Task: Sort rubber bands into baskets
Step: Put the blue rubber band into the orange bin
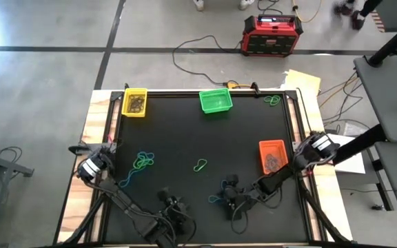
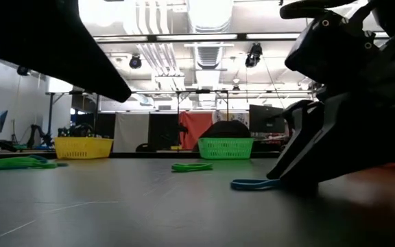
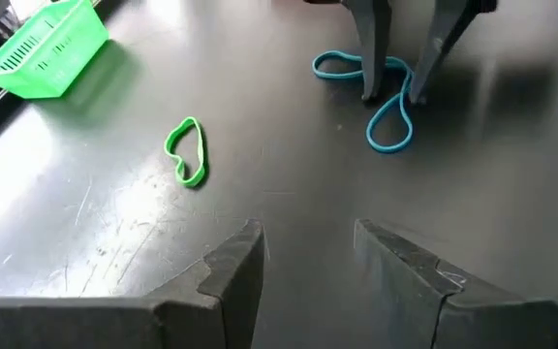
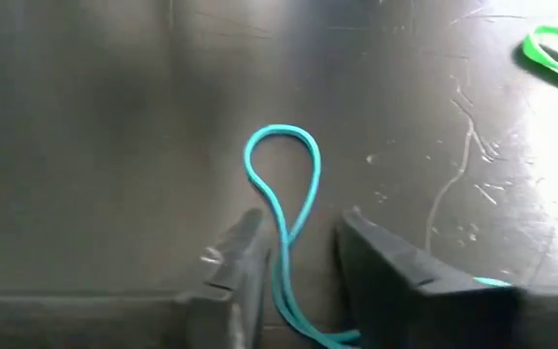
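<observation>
Teal rubber band (image 4: 284, 199) between right jaws

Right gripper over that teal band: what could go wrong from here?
1. The right gripper is open astride the teal band, which lies flat on the mat; the fingers may close above it or pinch only one strand.
2. The band is twisted into a long figure-eight, so a lifted end could drag or snag.
3. The left gripper, also open, is over bare mat nearby, so the arms could crowd each other.
</observation>
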Controlling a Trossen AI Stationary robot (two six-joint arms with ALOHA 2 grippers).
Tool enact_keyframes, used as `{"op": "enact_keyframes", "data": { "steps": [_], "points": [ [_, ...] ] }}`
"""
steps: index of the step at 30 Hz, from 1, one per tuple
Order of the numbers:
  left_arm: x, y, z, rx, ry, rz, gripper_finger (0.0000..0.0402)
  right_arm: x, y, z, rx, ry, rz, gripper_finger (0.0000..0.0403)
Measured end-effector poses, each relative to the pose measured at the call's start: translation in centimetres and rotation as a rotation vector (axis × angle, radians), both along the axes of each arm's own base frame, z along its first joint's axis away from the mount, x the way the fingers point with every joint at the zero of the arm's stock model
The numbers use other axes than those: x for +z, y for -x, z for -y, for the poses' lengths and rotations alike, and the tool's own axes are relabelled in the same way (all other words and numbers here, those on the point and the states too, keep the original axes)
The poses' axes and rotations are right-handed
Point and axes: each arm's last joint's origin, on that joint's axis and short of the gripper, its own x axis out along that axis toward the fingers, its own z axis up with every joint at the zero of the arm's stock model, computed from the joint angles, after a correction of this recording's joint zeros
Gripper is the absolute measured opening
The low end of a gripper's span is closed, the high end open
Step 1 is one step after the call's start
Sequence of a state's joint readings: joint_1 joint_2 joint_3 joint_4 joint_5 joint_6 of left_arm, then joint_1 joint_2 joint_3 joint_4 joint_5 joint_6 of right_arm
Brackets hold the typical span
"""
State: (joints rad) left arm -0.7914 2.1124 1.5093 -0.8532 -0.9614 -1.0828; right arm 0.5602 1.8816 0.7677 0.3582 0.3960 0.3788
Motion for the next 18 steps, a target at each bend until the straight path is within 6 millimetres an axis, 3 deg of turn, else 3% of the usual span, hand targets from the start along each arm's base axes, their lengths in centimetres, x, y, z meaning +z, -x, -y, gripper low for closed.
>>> {"op": "enact_keyframes", "data": {
  "steps": [6,10,18],
  "points": [
    [0.1,0.0,0.0,0.002,-0.013,0.016,0.0148,-0.4,0.4,0.4,0.041,0.11,-0.056,0.0023],
    [0.1,0.0,0.0,0.003,-0.017,0.016,0.0148,0.3,0.7,0.6,0.047,0.131,-0.072,0.0012],
    [0.1,0.0,0.0,0.003,-0.018,0.017,0.0148,4.9,2.9,2.3,0.008,0.256,-0.137,0.0009]
  ]
}}
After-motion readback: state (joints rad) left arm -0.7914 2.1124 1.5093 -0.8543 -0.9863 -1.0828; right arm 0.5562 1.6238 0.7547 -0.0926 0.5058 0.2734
